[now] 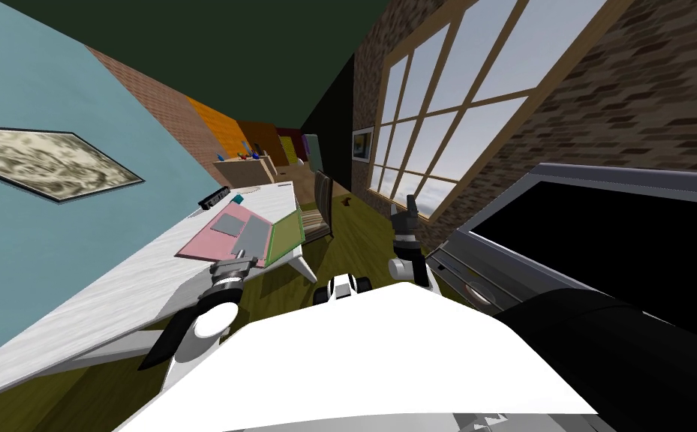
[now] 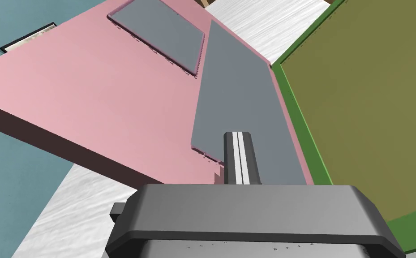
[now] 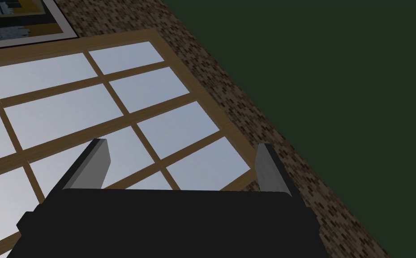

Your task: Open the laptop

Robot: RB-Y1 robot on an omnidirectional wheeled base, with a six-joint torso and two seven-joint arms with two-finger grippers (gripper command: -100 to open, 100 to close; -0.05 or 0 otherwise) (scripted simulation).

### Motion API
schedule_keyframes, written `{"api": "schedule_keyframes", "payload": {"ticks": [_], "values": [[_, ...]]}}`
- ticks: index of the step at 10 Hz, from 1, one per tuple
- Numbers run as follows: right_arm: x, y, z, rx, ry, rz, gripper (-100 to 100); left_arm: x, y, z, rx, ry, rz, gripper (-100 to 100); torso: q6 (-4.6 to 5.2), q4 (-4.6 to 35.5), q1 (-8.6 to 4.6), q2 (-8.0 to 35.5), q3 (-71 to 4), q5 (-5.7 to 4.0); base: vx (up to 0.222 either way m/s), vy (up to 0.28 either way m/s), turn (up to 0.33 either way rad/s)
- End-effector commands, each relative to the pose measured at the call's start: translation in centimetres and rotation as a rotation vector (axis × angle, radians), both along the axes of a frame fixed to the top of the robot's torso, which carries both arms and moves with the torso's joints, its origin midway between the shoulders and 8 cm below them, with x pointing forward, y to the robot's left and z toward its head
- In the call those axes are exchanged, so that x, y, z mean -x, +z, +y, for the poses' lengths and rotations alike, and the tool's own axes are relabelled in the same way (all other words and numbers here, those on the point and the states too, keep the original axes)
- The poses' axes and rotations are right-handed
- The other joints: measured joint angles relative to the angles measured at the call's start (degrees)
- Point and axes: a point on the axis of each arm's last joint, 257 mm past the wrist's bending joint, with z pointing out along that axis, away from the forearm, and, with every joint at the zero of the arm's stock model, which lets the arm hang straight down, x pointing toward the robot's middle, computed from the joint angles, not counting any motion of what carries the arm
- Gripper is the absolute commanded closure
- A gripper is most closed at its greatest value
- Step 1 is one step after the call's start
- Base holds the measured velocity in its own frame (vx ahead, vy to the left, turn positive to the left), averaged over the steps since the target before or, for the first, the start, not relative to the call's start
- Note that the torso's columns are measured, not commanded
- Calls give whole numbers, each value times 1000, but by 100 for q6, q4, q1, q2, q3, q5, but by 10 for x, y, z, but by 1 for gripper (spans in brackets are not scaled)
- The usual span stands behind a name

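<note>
**Colour readout**

Laptop [image 2: 90, 98]: pink base with a dark maroon edge and two flat grey panels set in it. Lid [image 2: 363, 103]: olive face, bright green border. Counter [image 2: 63, 215]: white with faint grey streaks. Wall [image 1: 54, 247] behind it: plain teal. Left tool [image 2: 242, 134]: dark grey fingers, white stripe, mid-grey body. Right tool [image 3: 182, 150]: light grey fingers, black body. Floor [image 1: 354, 251]: olive green. Window wall [image 1: 639, 90]: brown brick pattern, tan frame.
</note>
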Motion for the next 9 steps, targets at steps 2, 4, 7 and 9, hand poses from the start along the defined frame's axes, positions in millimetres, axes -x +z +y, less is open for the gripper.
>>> {"api": "schedule_keyframes", "payload": {"ticks": [2, 4, 7, 9], "values": [[0, 0, 0, 0, 0, 0, 0, 1, 2, -7, 73, -6, -29, 100, -3, -1, 16, 1, 1, 6, -3, 39, 5], [0, 0, 0, 0, 0, 0, 0, -10, 15, -7, 55, -21, -61, -100, 5, 5, -2, -4, -4, -6, 2, 35, 48], [0, 0, 0, 0, 0, 0, 0, -22, 25, -10, 39, -30, -98, -100, 17, 10, -24, 6, 2, -13, 11, 59, 61], [0, 0, 0, 0, 0, 0, 0, -29, 29, -12, 32, -32, -117, -100, 21, 8, -35, 5, 1, -14, 1, 52, 35]]}}
